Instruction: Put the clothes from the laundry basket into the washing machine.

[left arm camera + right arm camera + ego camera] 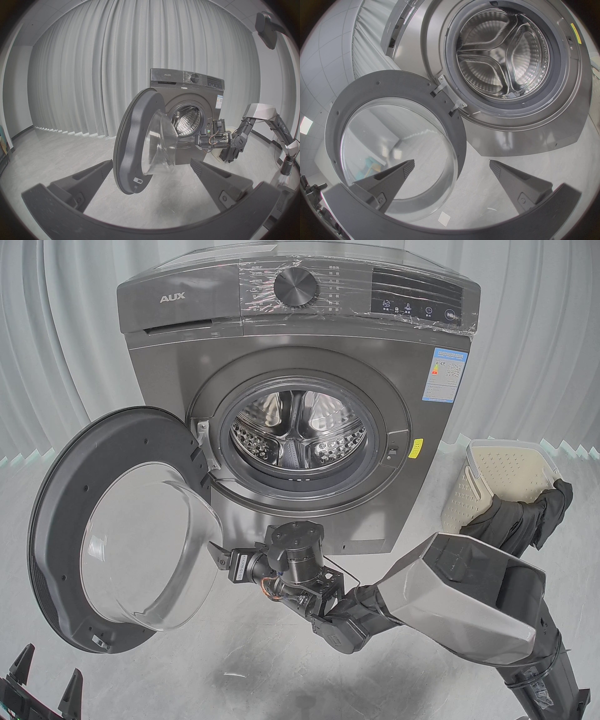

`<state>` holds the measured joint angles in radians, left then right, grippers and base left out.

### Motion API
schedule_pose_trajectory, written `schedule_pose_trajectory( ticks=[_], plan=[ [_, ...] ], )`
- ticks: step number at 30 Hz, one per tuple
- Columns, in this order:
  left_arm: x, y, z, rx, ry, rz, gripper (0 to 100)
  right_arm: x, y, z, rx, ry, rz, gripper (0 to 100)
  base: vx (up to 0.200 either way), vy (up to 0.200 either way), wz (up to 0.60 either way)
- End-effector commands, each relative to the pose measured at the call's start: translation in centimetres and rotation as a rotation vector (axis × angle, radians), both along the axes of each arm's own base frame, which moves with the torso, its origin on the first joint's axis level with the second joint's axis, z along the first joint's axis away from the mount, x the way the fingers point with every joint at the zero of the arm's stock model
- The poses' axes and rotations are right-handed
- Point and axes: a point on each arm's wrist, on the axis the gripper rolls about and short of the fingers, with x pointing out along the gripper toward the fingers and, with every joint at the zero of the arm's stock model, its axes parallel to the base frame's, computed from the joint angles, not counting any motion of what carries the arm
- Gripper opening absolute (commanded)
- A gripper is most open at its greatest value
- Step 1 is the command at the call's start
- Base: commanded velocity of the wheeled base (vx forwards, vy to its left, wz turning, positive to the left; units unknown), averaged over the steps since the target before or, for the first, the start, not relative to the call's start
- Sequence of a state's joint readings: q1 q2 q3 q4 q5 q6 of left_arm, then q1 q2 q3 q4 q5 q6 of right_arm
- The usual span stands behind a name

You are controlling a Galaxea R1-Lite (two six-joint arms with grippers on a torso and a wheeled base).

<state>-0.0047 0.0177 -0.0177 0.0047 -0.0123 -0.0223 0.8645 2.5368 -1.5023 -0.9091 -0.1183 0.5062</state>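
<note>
The grey washing machine stands with its round door swung wide to the left and its steel drum holding nothing. To its right, a cream laundry basket has dark clothes draped over its front rim. My right gripper hangs low in front of the machine, beside the door's glass bulge. It is open and holds nothing in the right wrist view, facing the door and drum. My left gripper is open at the lower left, back from the door.
Pale floor stretches in front of the machine. The open door juts out over the floor on the left. Grey curtains hang behind the machine. The right arm crosses between the basket and the machine's front.
</note>
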Motion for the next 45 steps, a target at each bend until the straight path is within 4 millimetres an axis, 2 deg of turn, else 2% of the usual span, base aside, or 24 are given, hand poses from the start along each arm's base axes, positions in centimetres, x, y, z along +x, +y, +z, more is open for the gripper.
schedule_pose_trajectory(
  ticks=[1,3,4,5,6,8,9,10,11,14,16,19,22,25,29,31,32,40,42,45],
  plan=[
    [0.0,0.0,-0.5,-0.001,-0.002,0.0,100,-0.7,-2.7,3.5,0.0,-0.004,-0.026,100,0.0,0.0,0.0],
    [0.0,0.0,-0.5,-0.001,-0.002,0.0,100,-1.3,-4.2,4.7,-0.006,-0.005,-0.037,100,0.0,0.0,0.0],
    [0.0,0.0,-0.5,-0.001,-0.002,0.0,100,-1.3,-4.2,4.7,-0.006,-0.005,-0.037,100,0.0,0.0,0.0],
    [0.0,0.0,-0.5,0.001,-0.002,0.0,100,-2.6,-7.0,6.3,-0.011,0.003,-0.052,100,0.0,0.0,0.0],
    [0.0,0.0,-0.5,0.002,-0.002,0.0,100,-2.9,-7.8,6.8,-0.01,0.002,-0.058,100,0.0,0.0,0.0],
    [0.0,0.0,-0.5,0.004,-0.002,0.0,100,-3.9,-11.7,8.2,0.004,-0.023,-0.106,100,0.0,0.0,0.0],
    [0.0,0.0,-0.5,0.002,-0.002,0.0,100,-4.3,-13.1,8.7,0.001,-0.042,-0.126,100,0.0,0.0,0.0],
    [0.0,0.0,-0.5,0.002,-0.002,0.0,100,-4.3,-13.1,8.7,0.001,-0.042,-0.126,100,0.0,0.0,0.0],
    [0.0,0.0,-0.5,0.002,-0.002,0.0,100,-5.8,-16.1,9.8,-0.03,-0.098,-0.153,100,0.0,0.0,0.0],
    [0.0,0.0,-0.5,0.002,-0.002,0.0,100,-8.6,-20.3,11.2,-0.103,-0.166,-0.19,100,0.0,0.0,0.0],
    [0.0,0.0,-0.5,0.002,-0.002,0.0,100,-10.7,-22.5,12.1,-0.127,-0.195,-0.209,100,0.0,0.0,0.0],
    [0.0,0.0,-0.5,0.001,-0.002,0.0,100,-13.0,-24.7,13.0,-0.14,-0.237,-0.231,100,0.0,0.0,0.0],
    [0.0,0.0,-0.5,-0.002,-0.002,-0.004,100,-15.6,-28.5,12.7,-0.258,-0.315,-0.301,100,0.0,0.0,0.0],
    [0.0,0.0,-0.5,-0.004,-0.002,-0.006,100,-18.1,-31.9,12.9,-0.273,-0.354,-0.401,100,0.0,0.0,0.0],
    [0.0,0.0,-0.5,-0.002,-0.002,-0.004,100,-20.8,-34.4,12.6,-0.265,-0.393,-0.471,100,0.0,0.0,0.0],
    [0.0,0.0,-0.5,-0.004,-0.002,-0.004,100,-21.4,-34.8,12.5,-0.263,-0.401,-0.478,100,0.0,0.0,0.0],
    [0.0,0.0,-0.5,-0.004,-0.002,-0.004,100,-22.6,-35.3,11.9,-0.263,-0.404,-0.482,100,0.0,0.0,0.0],
    [0.0,0.0,-0.5,-0.002,0.0,-0.004,100,-26.7,-36.6,11.2,-0.248,-0.447,-0.523,100,0.0,0.0,0.0],
    [0.0,0.0,-0.5,-0.002,0.0,-0.004,100,-27.5,-36.9,10.7,-0.271,-0.441,-0.539,100,0.0,0.0,0.0],
    [0.0,0.0,-0.5,-0.002,-0.002,-0.003,100,-29.9,-37.6,9.5,-0.318,-0.442,-0.566,100,0.0,0.0,0.0]
  ],
)
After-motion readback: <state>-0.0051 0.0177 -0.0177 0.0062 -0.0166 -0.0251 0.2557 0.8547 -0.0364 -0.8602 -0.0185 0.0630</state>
